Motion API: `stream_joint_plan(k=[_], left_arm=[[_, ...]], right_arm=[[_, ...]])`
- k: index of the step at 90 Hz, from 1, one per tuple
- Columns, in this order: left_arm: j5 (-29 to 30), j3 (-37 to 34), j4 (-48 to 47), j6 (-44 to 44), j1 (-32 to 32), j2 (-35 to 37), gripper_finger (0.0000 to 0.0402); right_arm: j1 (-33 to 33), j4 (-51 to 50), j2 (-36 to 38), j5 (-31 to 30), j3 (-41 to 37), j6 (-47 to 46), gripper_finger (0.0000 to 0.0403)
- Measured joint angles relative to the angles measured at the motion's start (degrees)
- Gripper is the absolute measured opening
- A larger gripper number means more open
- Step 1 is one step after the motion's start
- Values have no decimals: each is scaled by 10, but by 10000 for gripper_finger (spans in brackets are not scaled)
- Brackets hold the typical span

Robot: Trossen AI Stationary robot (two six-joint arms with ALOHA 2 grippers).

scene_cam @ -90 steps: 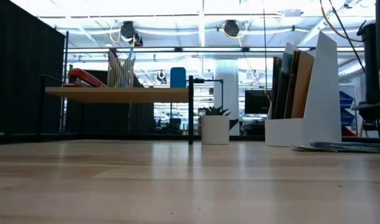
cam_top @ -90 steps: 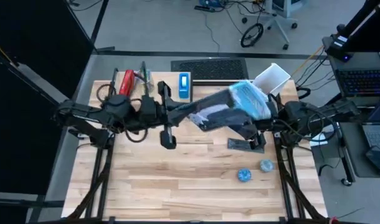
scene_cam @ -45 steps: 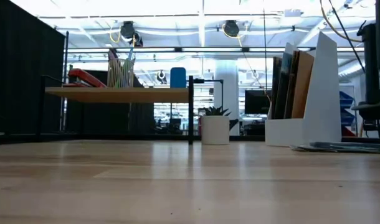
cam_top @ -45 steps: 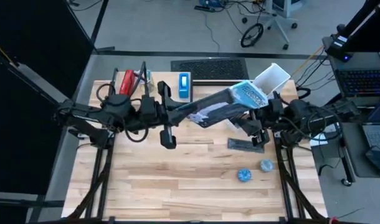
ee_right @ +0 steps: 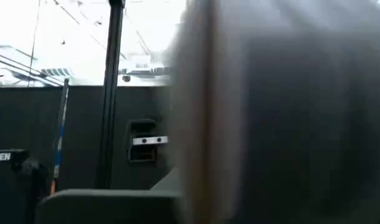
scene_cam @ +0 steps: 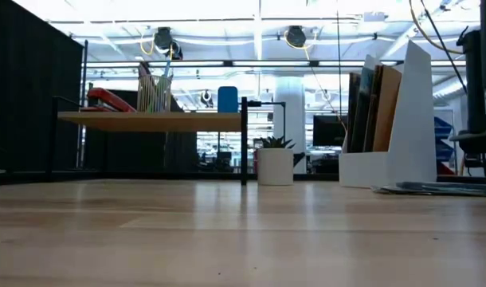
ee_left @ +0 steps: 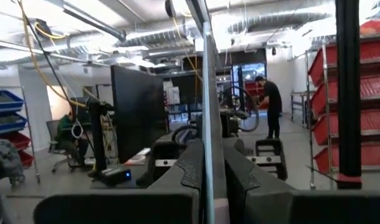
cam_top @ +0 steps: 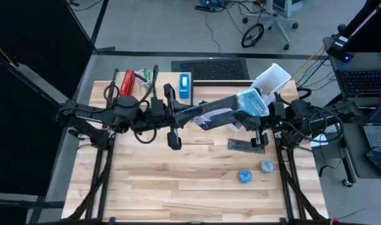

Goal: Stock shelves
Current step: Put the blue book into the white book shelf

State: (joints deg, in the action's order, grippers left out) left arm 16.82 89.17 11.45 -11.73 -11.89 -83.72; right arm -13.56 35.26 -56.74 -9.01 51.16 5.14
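Holding: a thin magazine (cam_top: 218,114) spans the two grippers above the table's back half.
Left gripper (cam_top: 189,112): fingers (ee_left: 243,180) pinching the magazine's edge.
Right gripper (cam_top: 260,111): at the magazine's other end — finger state cannot be told.
Plank shelf (scene_cam: 151,121): back left, carrying a red stapler (scene_cam: 107,100).
White file holder (scene_cam: 406,119): back right, near the right gripper.

Both arms meet over the back half of the wooden table (cam_top: 178,187), holding a flat magazine-like item (cam_top: 225,111) between them. The left gripper (cam_top: 189,113) pinches its near-left end; the right gripper (cam_top: 265,111) is at the other end, fingers hidden. Just behind the right gripper stands the white file holder (cam_top: 273,78) — behind the left one, a blue box (cam_top: 185,85) on the shelf (cam_top: 156,84).
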Motion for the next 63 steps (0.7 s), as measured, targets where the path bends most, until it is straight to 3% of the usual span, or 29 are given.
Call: stream_joint_plan(k=[15, 26, 40, 63], left_arm=[[3, 0, -77, 1, 1, 5, 8], [38, 0, -170, 47, 10, 14, 13], [52, 0, -297, 121, 40, 21, 62], [-96, 0, -315, 201, 76, 13, 184]], right_arm=[[0, -95, 21, -5, 1, -10, 5], [0, -188, 46, -31, 2, -30, 5], [1, -287, 60, -42, 0, -58, 4], [5, -430, 40, -39, -1, -106, 3]])
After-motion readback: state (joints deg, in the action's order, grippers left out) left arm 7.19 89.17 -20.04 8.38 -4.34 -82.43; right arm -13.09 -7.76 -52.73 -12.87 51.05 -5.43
